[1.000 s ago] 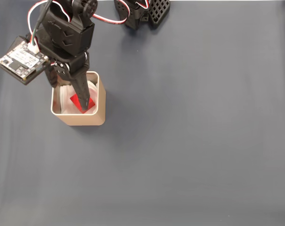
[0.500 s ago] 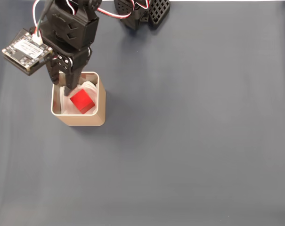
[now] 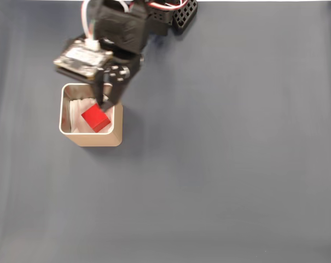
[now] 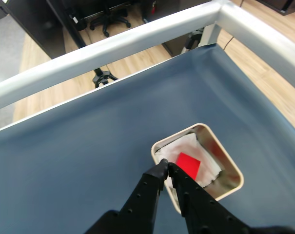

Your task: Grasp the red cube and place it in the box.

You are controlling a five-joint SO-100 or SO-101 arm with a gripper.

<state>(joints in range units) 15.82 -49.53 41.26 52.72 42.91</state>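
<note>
The red cube (image 3: pixel 96 119) lies inside the tan box (image 3: pixel 92 140) on its white lining, tilted a little. In the wrist view the red cube (image 4: pixel 188 164) shows as a red patch inside the box (image 4: pixel 232 181). My gripper (image 3: pixel 103 102) hangs over the box's upper right corner, above the cube and apart from it. In the wrist view my gripper (image 4: pixel 166 168) has its black fingertips together, shut on nothing, just at the box's near rim.
The dark blue cloth (image 3: pixel 225 153) covers the table. The arm's base (image 3: pixel 170 13) sits at the top edge of the fixed view. In the wrist view a grey metal rail (image 4: pixel 113 48) borders the table, with wooden floor beyond.
The gripper let go of the cube, lifted out of the box and swung to the right and up. The cube stays in the box.
</note>
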